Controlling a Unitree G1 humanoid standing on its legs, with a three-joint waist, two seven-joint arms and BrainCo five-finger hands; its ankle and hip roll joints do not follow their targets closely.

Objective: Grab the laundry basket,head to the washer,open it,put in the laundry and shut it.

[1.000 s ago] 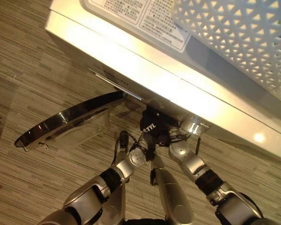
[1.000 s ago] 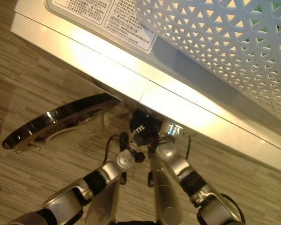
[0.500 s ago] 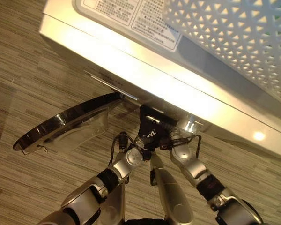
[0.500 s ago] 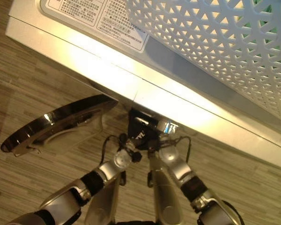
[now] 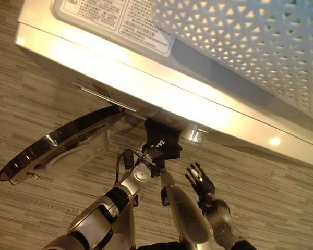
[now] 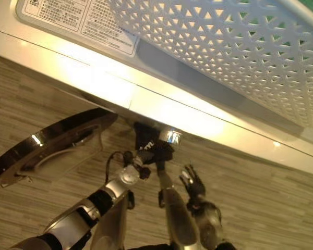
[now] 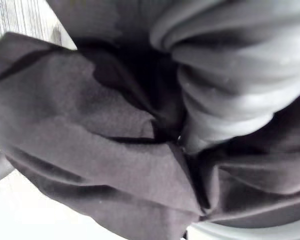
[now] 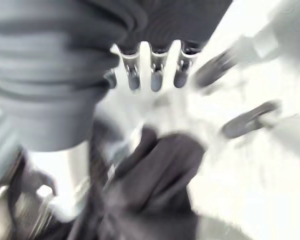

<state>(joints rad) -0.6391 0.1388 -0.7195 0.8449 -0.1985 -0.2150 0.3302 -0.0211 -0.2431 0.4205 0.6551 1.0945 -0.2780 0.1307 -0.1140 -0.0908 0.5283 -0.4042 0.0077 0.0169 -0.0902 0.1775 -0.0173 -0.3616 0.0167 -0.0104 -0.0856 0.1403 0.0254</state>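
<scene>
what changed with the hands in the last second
The right hand let go of the dark garment at the washer opening and pulled back, fingers spread. The left hand stays up against the garment. The door stays open, the basket on top.

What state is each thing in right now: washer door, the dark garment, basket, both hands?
Washer door: swung open.
Dark garment: at the washer opening, left hand at it.
Laundry basket: on top of the washer.
Left hand: fingers hidden in cloth.
Right hand: open, clear of the garment.

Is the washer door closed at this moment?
No, the washer door is swung open to the robot's left, away from the washer.
</scene>
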